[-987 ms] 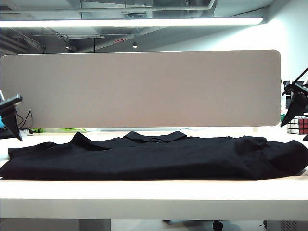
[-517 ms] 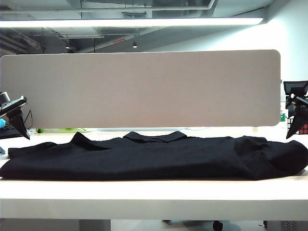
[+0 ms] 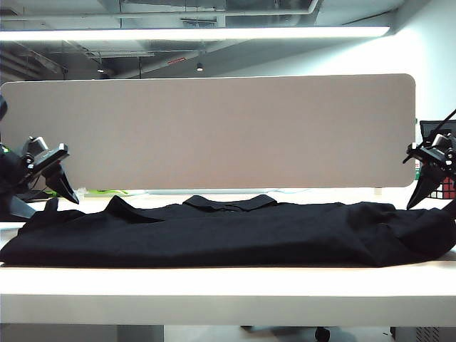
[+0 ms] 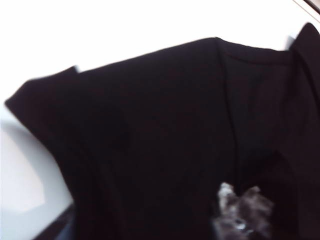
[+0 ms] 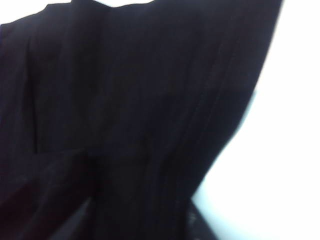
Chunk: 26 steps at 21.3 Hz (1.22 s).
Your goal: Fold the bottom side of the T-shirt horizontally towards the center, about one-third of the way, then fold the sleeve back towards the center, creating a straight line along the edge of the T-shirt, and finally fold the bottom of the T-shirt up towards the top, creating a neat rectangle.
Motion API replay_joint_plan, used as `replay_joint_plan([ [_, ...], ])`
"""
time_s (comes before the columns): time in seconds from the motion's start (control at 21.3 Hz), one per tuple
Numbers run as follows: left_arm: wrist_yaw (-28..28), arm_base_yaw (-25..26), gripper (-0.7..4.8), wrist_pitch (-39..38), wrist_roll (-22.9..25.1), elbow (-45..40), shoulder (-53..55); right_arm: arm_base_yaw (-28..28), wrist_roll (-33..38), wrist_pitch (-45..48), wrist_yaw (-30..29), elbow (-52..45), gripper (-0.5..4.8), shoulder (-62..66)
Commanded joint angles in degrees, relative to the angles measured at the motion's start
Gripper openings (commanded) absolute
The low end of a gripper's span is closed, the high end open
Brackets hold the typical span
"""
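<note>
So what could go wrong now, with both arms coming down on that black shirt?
Left gripper and right gripper hang just above the two ends of the T-shirt, not gripping yet.
1. The right end is bunched; a pinch there may catch several layers and skew the fold.
2. The front edge lies close to the table edge, so a tug could slide cloth off.

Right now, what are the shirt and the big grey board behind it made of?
The shirt looks like soft, matte black cloth: it sags and wrinkles. The board looks like a grey, fuzzy, felt-like panel with no shine, though I can't be sure.
</note>
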Motion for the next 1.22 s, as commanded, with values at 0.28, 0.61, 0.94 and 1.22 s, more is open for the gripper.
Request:
replay_joint_plan([
  [0.28, -0.4, -0.3, -0.06, -3.3, -0.4, -1.1, 1.6, 0.4, -0.5, -0.1, 2.6, -0.1, -0.09, 0.0],
  [0.61, 2.3, -1.6, -0.06, 1.8, -0.3, -1.0, -2.5, 0.9, -0.6, -2.6, -2.5, 4.8, -0.09, -3.7],
  [0.94, 2.4, -12.7, -0.06, 2.0, 1.6, -0.9, -12.9, 14.0, -0.7, -7.0, -6.2, 6.9, -0.09, -9.3],
  [1.22, -1.9, -23.6, -0.06, -9.1, 12.3, -0.9, -12.9, 26.8, -5.4, -14.3, -3.4, 6.8, -0.09, -9.3],
])
